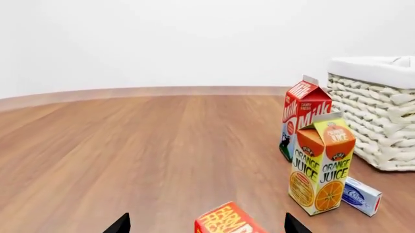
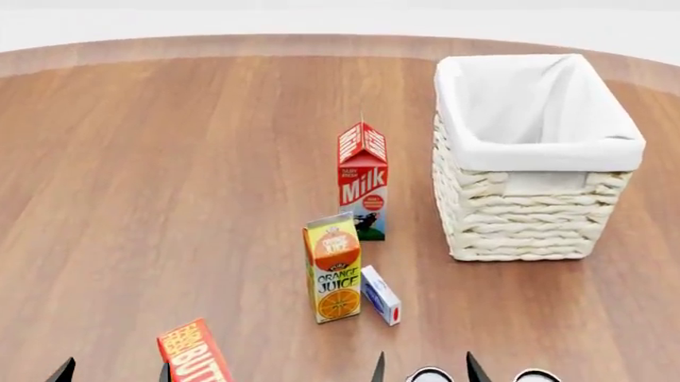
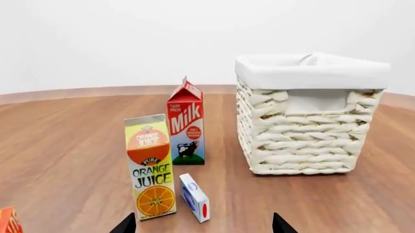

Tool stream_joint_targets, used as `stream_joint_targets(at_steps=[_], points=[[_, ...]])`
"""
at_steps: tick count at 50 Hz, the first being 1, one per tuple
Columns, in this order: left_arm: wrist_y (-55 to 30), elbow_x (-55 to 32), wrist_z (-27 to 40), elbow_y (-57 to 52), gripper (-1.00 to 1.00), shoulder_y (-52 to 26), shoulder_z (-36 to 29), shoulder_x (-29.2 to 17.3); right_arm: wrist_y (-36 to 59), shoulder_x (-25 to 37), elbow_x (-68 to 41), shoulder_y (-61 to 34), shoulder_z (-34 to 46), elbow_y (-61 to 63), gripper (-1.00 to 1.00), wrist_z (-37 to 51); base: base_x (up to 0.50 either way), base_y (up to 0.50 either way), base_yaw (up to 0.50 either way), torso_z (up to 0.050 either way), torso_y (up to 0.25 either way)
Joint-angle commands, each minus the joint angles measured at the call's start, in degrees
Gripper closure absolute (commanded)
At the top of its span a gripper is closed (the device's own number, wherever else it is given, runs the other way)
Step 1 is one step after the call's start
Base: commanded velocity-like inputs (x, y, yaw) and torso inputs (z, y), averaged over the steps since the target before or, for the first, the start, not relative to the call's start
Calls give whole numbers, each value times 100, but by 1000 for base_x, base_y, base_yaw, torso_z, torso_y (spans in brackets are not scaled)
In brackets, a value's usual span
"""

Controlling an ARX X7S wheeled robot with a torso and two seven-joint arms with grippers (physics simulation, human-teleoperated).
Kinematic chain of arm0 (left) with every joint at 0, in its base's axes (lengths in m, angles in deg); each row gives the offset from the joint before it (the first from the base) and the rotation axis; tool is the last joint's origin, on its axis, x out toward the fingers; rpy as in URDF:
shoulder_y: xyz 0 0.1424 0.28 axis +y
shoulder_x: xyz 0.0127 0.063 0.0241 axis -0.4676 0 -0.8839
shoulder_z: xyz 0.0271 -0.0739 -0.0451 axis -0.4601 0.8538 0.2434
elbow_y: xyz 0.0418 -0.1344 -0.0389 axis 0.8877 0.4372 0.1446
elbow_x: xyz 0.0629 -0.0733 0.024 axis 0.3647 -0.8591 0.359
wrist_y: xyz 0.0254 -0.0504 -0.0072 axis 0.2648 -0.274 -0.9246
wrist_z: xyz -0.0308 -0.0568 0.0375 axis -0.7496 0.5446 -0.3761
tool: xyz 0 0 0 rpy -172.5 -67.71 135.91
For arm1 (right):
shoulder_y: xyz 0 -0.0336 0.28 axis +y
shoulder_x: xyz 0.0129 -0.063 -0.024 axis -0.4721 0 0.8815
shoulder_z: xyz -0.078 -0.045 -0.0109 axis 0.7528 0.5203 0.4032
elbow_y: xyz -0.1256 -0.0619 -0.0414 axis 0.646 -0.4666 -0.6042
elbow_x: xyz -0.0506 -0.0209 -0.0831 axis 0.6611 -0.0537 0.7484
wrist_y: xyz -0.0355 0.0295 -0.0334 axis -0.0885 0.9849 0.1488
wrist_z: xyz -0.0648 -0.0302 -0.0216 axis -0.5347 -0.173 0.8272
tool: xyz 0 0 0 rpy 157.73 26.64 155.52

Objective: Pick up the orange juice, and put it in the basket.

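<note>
The orange juice carton (image 2: 334, 267) stands upright on the wooden table, in front of the red-and-white Milk carton (image 2: 362, 180). It also shows in the left wrist view (image 1: 321, 162) and the right wrist view (image 3: 150, 166). The cream wicker basket (image 2: 521, 208) with a white liner stands to the right and shows in the right wrist view (image 3: 304, 131) and the left wrist view (image 1: 376, 121). My left gripper (image 1: 207, 227) is open and empty, near a red box. My right gripper (image 3: 203, 226) is open and empty, just short of the juice.
A small white and blue box (image 2: 381, 295) lies right beside the juice carton. A red butter box (image 2: 193, 356) stands at the front left, between the left jaw tips in the left wrist view (image 1: 228, 222). The Milk carton stands between juice and basket.
</note>
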Motion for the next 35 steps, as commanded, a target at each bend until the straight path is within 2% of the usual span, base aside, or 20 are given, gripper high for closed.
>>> stream_joint_targets(at_steps=[1, 35], points=[[10, -46, 53, 3, -100, -7, -55, -46, -7, 48, -33, 26, 77, 68, -100, 67, 223, 0, 0, 0, 0], [39, -157, 184, 12, -100, -27, -192, -157, -83, 152, -142, -40, 232, -49, -100, 186, 227, 0, 0, 0, 0]])
